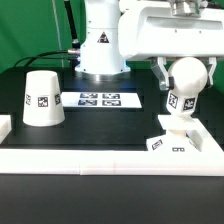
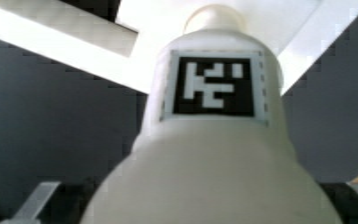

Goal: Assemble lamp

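Note:
My gripper (image 1: 186,70) is shut on the round head of the white bulb (image 1: 185,85), its fingers (image 1: 163,72) on either side. The bulb stands upright, its tagged stem going down onto the low square base (image 1: 170,140) at the exterior view's right. In the wrist view the bulb (image 2: 211,140) fills the frame with its tag facing the camera. Only the fingertips (image 2: 34,200) of the gripper (image 2: 202,210) show, at the frame's corners. The tapered shade (image 1: 42,100) stands mouth down on the table at the exterior view's left, apart from the gripper.
The marker board (image 1: 98,98) lies flat between the shade and the base. A white raised wall (image 1: 110,157) runs across the table. The big white robot body (image 1: 100,45) stands at the back.

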You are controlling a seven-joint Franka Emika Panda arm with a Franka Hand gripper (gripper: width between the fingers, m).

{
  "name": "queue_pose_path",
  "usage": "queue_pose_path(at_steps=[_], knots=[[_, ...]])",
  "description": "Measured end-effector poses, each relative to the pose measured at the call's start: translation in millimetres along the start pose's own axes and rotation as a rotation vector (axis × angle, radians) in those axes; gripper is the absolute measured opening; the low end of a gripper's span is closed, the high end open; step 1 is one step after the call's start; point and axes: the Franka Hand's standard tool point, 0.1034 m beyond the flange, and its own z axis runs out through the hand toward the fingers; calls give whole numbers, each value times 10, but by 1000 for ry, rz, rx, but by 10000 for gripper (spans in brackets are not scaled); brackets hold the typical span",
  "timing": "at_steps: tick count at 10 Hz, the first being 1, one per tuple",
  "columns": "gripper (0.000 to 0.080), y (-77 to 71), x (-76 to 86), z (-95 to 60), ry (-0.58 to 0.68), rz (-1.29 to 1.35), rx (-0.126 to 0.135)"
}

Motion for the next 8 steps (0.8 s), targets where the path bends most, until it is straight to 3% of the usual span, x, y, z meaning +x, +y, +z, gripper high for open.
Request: queue_pose_path(at_steps=[8], knots=[[577,-20,-25,-5,80,-2,-27]])
